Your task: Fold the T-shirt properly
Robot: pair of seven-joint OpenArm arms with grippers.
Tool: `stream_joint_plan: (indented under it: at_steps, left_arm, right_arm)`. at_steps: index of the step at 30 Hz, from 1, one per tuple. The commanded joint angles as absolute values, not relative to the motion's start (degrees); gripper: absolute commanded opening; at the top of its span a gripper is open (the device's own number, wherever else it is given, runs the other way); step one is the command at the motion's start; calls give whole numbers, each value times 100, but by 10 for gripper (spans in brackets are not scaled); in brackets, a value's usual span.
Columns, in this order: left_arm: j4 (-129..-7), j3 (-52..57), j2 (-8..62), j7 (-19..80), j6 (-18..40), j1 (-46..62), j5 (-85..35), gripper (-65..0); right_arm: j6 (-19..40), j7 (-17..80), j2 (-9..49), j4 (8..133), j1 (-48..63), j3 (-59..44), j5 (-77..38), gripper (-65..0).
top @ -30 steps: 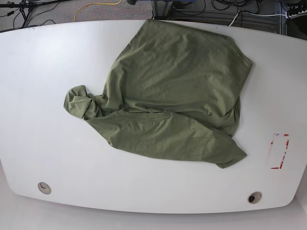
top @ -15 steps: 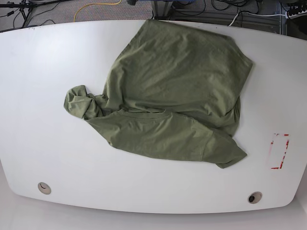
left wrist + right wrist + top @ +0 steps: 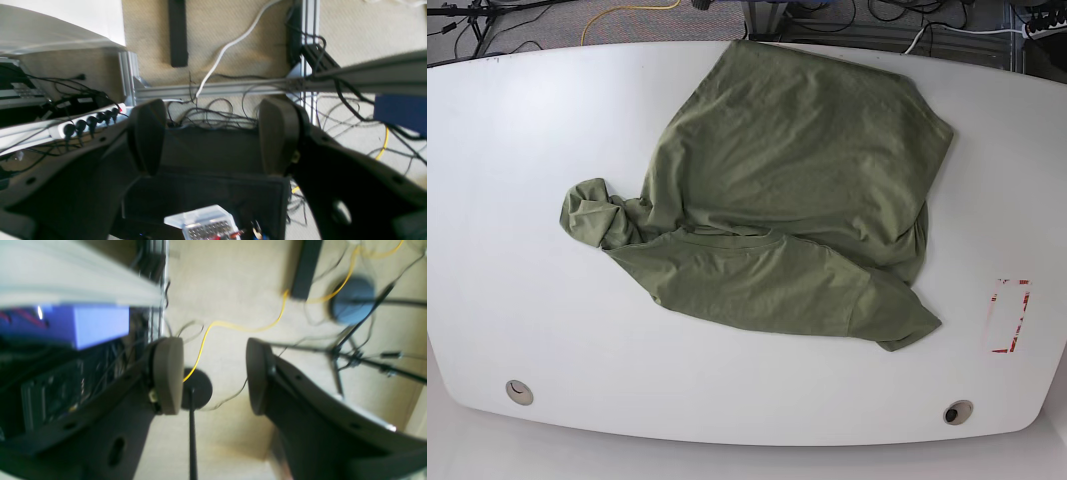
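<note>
T-shirt (image 3: 777, 200) crumpled on table (image 3: 507, 200); left pincer (image 3: 213, 133), right pincer (image 3: 215, 376) open, empty.

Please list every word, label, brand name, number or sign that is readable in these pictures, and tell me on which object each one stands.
No text can be read in any view.
T-shirt: plain green, no print or label showing.
White table: a red-and-white marking near its right edge, too small to tell if it holds writing.
Blue box in the right wrist view: blurred, nothing legible.

T-shirt (image 3: 777, 200) mid-table (image 3: 507, 200), marker (image 3: 1009, 315) to its right
</note>
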State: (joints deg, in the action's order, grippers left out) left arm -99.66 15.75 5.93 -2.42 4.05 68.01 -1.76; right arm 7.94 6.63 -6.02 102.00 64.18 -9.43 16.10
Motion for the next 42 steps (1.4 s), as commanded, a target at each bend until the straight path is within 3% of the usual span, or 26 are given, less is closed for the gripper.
stream_joint_plan:
  at_steps: [1, 15, 42]
  left_arm:
    - [-10153, 1710, 629, -294, 371, 6945, -347, -237]
    - [-10701, 2307, 727, -322, 424, 7101, -1082, -235]
    - [-11238, 3458, 708, -404, 458, 6444, -1494, -239]
  right_arm:
    - [851, 594, -579, 10461, 6601, -951, 1565, -368]
    - [803, 473, -526, 11073, 6853, -974, 1603, -369]
    - [812, 567, -491, 11426, 5934, -1006, 1600, -367]
